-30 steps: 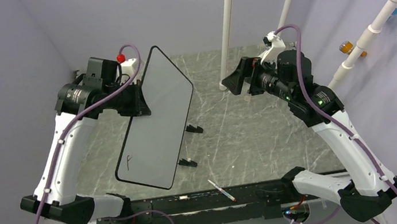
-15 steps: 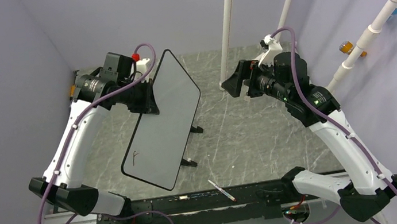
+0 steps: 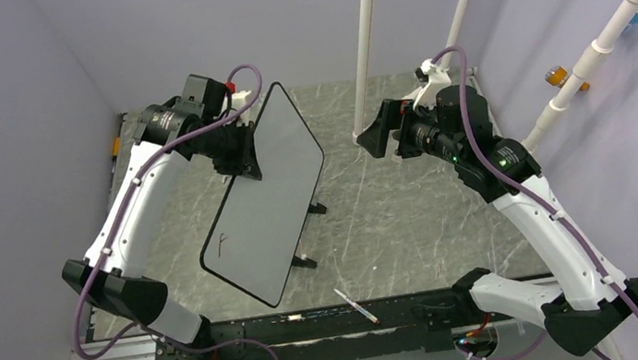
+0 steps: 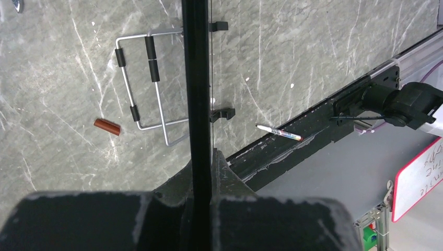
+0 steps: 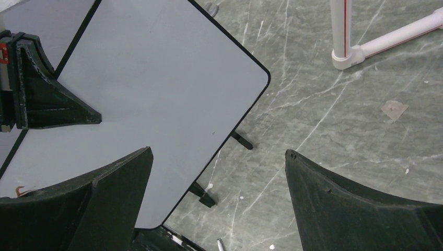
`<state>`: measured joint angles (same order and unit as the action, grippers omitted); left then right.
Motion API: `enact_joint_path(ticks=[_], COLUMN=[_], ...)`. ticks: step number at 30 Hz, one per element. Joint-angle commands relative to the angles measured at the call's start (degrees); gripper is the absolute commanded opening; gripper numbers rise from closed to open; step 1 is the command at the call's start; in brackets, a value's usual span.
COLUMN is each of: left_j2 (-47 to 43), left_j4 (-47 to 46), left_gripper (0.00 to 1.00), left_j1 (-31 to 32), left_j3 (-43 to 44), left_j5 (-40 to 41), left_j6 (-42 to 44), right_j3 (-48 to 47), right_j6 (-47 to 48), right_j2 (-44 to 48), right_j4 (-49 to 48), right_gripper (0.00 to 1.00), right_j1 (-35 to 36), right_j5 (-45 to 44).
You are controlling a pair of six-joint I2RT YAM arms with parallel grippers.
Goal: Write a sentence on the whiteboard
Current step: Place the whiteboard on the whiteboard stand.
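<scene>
The whiteboard (image 3: 266, 196) is lifted and tilted, its black feet (image 3: 317, 208) off to its right side. My left gripper (image 3: 242, 153) is shut on its upper left rim. In the left wrist view the board shows edge-on as a black line (image 4: 196, 78) clamped between the fingers (image 4: 224, 172). Of the sentence only one small reddish mark (image 3: 221, 242) shows, near the board's lower corner; it also shows in the right wrist view (image 5: 21, 191). My right gripper (image 3: 375, 135) is open and empty, off to the right of the board (image 5: 156, 94), jaws wide apart (image 5: 218, 152).
A marker pen (image 3: 355, 305) lies by the front rail. A wire stand (image 4: 151, 83) and a red-brown cap (image 4: 107, 126) lie on the table behind the board. White pipes (image 3: 367, 43) stand at the back. A red-rimmed board with handwriting (image 4: 423, 178) hangs below the table edge.
My left arm has lowered the whiteboard a little and moved it slightly to the right. My right gripper has shifted only slightly and stays open.
</scene>
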<state>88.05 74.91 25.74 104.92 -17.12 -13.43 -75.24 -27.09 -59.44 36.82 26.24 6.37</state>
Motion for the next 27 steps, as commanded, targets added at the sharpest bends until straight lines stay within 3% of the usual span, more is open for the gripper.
enact_joint_path(ticks=[1, 27], left_j2=[3.0, -1.7], left_j4=[-5.1, -2.7], left_gripper=[0.00, 0.00], left_j1=[0.4, 4.1], left_j3=[4.6, 7.8], left_j5=[-3.2, 1.5], left_j6=[-2.0, -7.3], right_j3=[0.3, 1.4], right_j6=[1.3, -0.4], right_j2=[-0.4, 2.7], right_j4=[-2.5, -2.7], right_gripper=[1.00, 1.00], right_j1=[-0.8, -2.4], right_j5=[0.6, 3.4])
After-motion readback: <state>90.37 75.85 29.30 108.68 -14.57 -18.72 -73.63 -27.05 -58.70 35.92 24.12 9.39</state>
